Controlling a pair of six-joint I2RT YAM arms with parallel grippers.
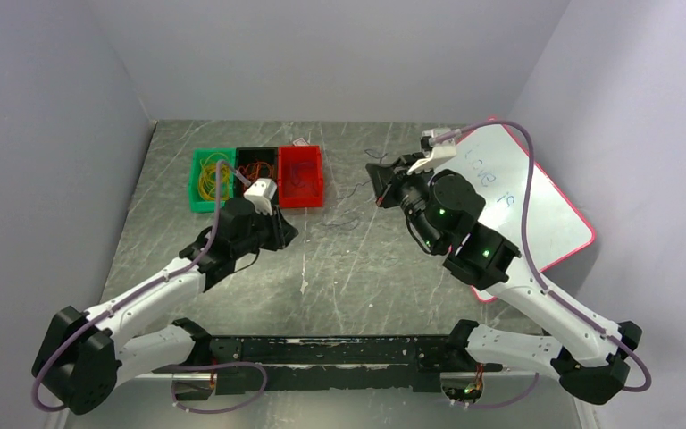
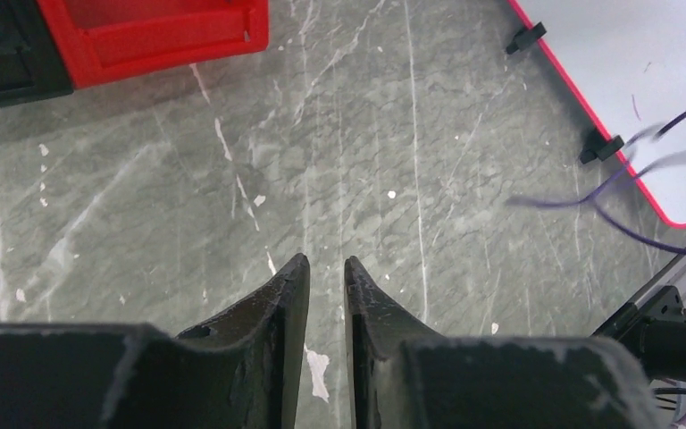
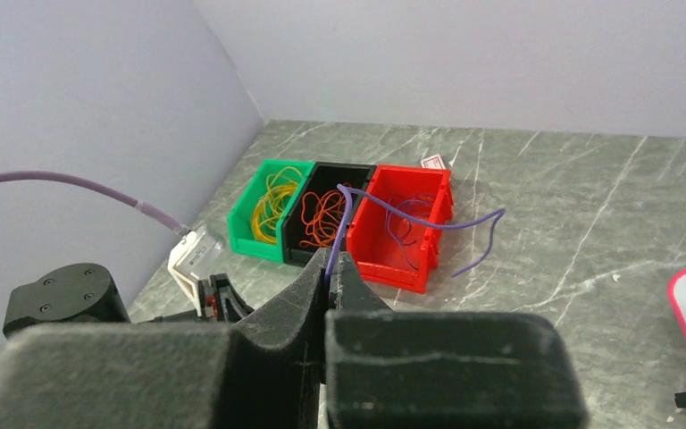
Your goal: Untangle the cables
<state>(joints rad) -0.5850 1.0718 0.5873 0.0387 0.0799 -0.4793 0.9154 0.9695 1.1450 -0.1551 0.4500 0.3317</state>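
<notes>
Right wrist view suggests I'm well along: cables (image 3: 322, 214) fill the green bin (image 3: 252, 234), black bin (image 3: 344, 167) and red bin (image 3: 395, 261), my right gripper (image 3: 329, 268) is clamped on a purple cable (image 3: 464, 222) above the table (image 3: 589, 206), my left gripper (image 2: 326, 265) stands slightly apart and empty, and only the held cable awaits sorting.

Yellow cables (image 3: 272, 207) lay coiled in the green bin (image 3: 252, 236), orange cables (image 3: 324, 216) in the black bin (image 3: 339, 167); one thin purple cable (image 3: 334, 237) arched upward, pinched in the right gripper (image 3: 330, 268).

overhead; wrists raised and apart
</notes>
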